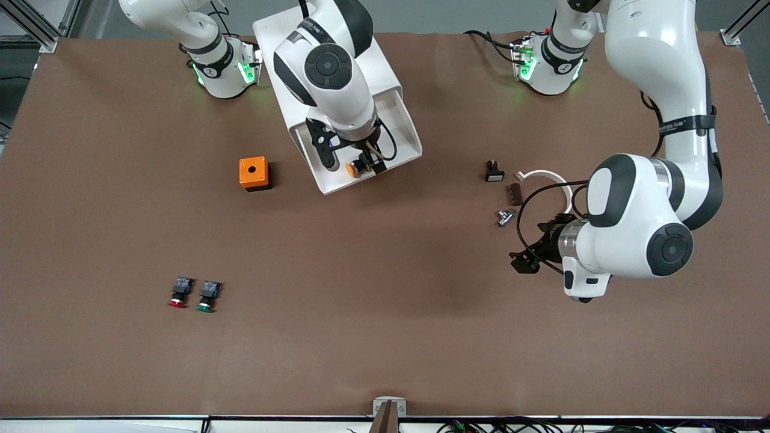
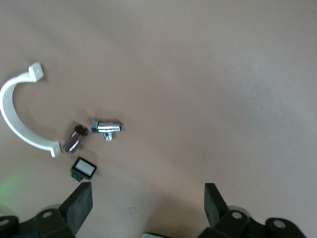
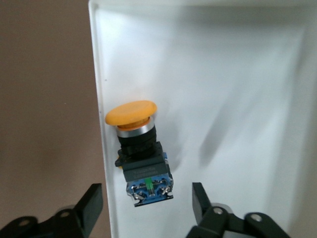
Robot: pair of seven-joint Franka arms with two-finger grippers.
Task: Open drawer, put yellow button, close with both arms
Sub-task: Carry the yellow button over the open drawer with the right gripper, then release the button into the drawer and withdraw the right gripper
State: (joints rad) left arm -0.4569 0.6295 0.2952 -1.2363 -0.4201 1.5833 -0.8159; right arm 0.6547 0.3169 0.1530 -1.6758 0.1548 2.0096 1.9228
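The drawer (image 1: 402, 139) is pulled out of the white cabinet (image 1: 385, 66) toward the front camera. The yellow button (image 1: 354, 169) lies on its side in the drawer, near its front rim. In the right wrist view its yellow cap and black-and-blue body (image 3: 141, 158) rest on the drawer floor (image 3: 223, 99). My right gripper (image 1: 363, 163) hangs just above it, open (image 3: 146, 203), with a finger on each side of the body and not touching it. My left gripper (image 1: 523, 261) is open and empty over bare table (image 2: 147, 203).
An orange box (image 1: 254, 173) stands beside the drawer. Red-capped (image 1: 178, 293) and green-capped (image 1: 207, 296) buttons lie nearer the front camera. Near my left gripper lie a white curved clamp (image 1: 550, 178), a black switch (image 1: 494, 171), a brown piece (image 1: 515, 193) and a chrome fitting (image 1: 505, 216).
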